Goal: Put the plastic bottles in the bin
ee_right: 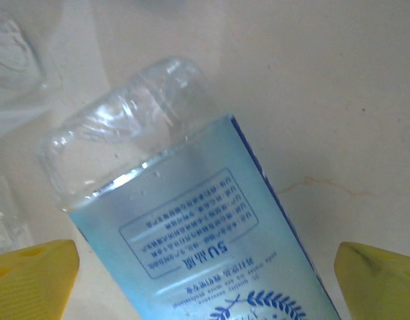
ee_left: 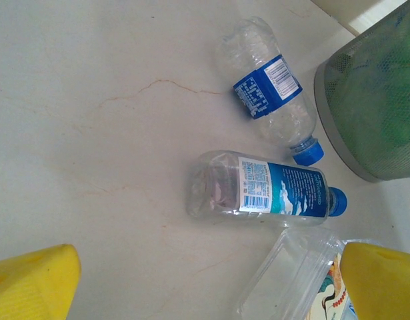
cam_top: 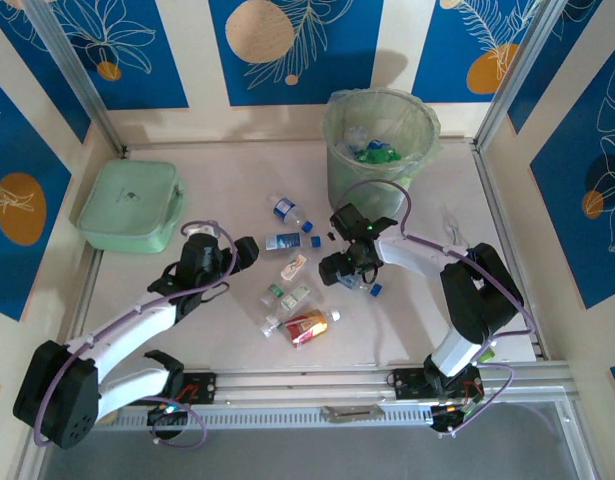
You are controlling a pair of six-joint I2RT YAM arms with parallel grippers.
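Observation:
The bin (cam_top: 380, 140) stands at the back right, lined with a pale green bag and holding bottles. Several plastic bottles lie mid-table: a clear one with a blue label (cam_top: 284, 209), a blue-labelled one (cam_top: 284, 241), a green-capped one (cam_top: 287, 296) and a red-orange one (cam_top: 309, 325). My left gripper (cam_top: 242, 252) is open just left of the blue-labelled bottle (ee_left: 265, 190), with its yellow fingers (ee_left: 31, 283) wide apart. My right gripper (cam_top: 345, 270) is open over a pale-blue-labelled bottle (ee_right: 191, 227), which lies between its fingers (ee_right: 35, 273) without touching them.
A flat mint-green case (cam_top: 130, 205) sits at the back left. A clear square bottle (ee_left: 291, 273) lies close to the left gripper's right finger. The bin's wall (ee_left: 375, 100) rises just beyond the two blue-capped bottles. A metal rail (cam_top: 367, 380) runs along the near edge.

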